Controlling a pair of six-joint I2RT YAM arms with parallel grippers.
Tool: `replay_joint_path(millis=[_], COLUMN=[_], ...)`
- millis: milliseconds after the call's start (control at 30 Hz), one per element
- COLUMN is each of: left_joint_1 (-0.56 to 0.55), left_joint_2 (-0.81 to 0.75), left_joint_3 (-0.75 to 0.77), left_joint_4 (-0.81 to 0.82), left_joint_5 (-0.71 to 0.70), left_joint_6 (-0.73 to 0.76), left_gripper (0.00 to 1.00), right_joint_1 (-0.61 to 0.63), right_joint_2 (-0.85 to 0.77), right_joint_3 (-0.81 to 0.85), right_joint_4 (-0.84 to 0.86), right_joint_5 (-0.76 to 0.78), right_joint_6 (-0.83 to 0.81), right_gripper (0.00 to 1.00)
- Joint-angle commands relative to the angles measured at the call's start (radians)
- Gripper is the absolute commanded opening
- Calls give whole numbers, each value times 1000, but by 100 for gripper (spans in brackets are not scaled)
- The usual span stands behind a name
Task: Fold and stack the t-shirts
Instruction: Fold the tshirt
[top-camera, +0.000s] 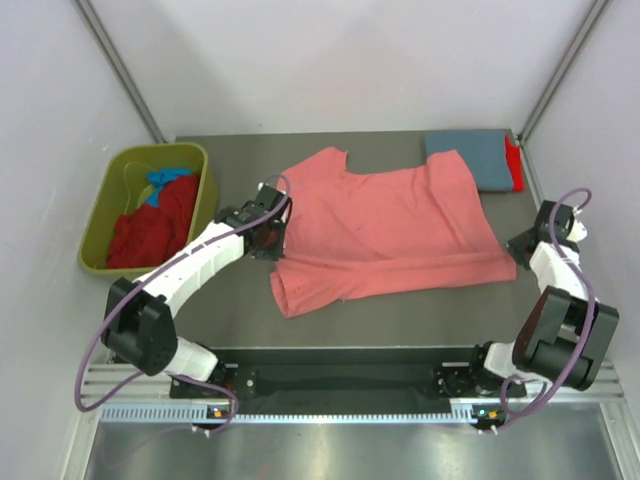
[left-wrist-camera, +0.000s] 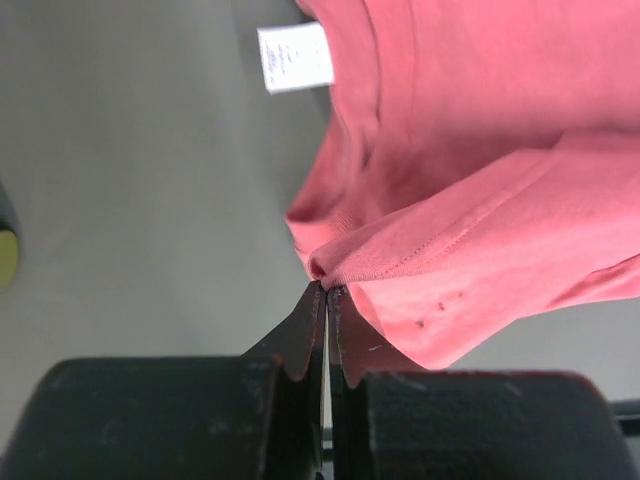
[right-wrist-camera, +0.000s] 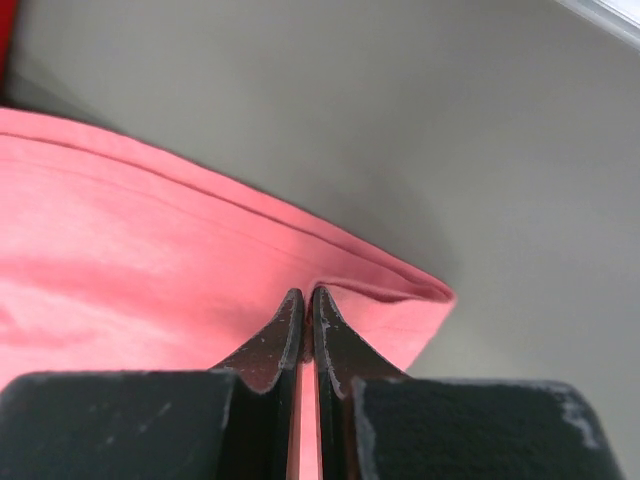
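A large salmon-pink t-shirt (top-camera: 385, 230) lies spread across the middle of the table, its near edge doubled over. My left gripper (top-camera: 272, 232) is shut on the shirt's left edge. In the left wrist view a bunched fold of pink cloth (left-wrist-camera: 400, 255) is pinched at the tips of that gripper (left-wrist-camera: 327, 286), and a white label (left-wrist-camera: 295, 57) shows further off. My right gripper (top-camera: 520, 245) is shut on the shirt's right near corner. The right wrist view shows the pink hem (right-wrist-camera: 380, 285) clamped in that gripper (right-wrist-camera: 305, 296).
A folded grey-blue t-shirt (top-camera: 468, 157) lies on a red one (top-camera: 515, 165) at the table's back right corner. An olive-green bin (top-camera: 103, 210) off the left side holds dark red shirts (top-camera: 150, 228) and a bright blue one (top-camera: 165, 181).
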Motion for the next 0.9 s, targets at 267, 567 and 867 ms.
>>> replay_joint_path(millis=[267,567,867], left_joint_1=[100,124,138], left_joint_2=[101,150,186], left_joint_3=[102,117,120], left_joint_4=[60,55,55], left_joint_5=[52,58,75], left_joint_6=[111,117,127], left_gripper=[0,0,0], right_joint_1=[79,128,139], right_joint_2=[137,255,342], right_joint_3=[139,208,260], right_joint_4=[112,121,122], right_joint_5=[-58,-43,-56], right_joint_6=[-86,-119,-126], right_gripper=[0,0,0])
